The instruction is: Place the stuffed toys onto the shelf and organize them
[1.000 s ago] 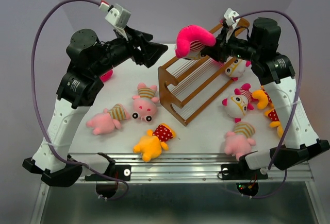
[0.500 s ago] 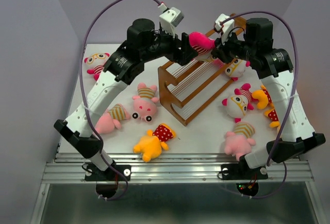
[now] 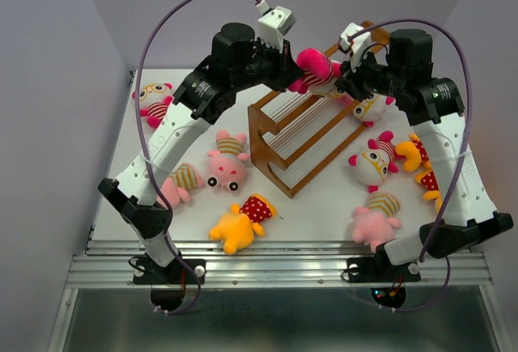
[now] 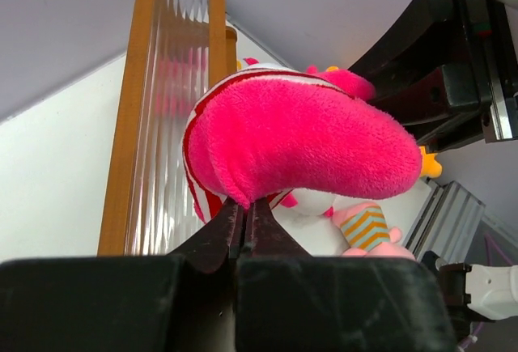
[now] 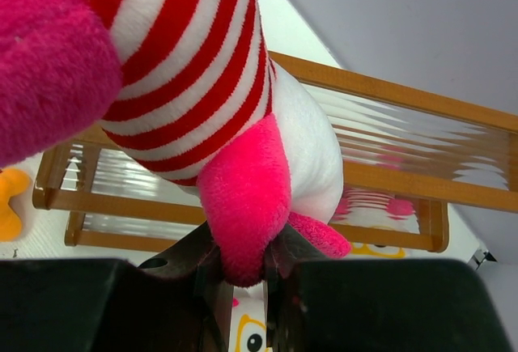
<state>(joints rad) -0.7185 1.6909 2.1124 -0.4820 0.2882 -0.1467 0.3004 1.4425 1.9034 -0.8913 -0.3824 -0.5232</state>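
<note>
Nearest, in front of the shelf (image 3: 261,143): a yellow-orange toy (image 3: 240,222) in red polka dots and a pink toy (image 3: 374,221) in a striped top, both lying flat. Just left of the shelf are two more pink ones, and to its right a white-faced toy (image 3: 372,162) with orange glasses. My read is that all of them are light, soft and squashy. They won't break, but limbs stretch and the body flops, so grip the torso or a thick limb, not an ear.

The shelf itself has one toy resting on the lower tier. The tiers are thin rods, so a limp toy could sag or tip between them. It probably wants setting down broadside.

Above the far end of the shelf, clear of the top tier, is the striped pink toy (image 3: 317,65). It has hot-pink fur, a red-and-white striped shirt and a white face. Both arms have it. The left gripper (image 4: 247,216) is pinched fully together on a fold of pink fur, with no gap showing. The right gripper (image 5: 243,261) is clamped on a pink limb. The body hangs between them, held by soft extremities only, so expect swing and slip.
</note>
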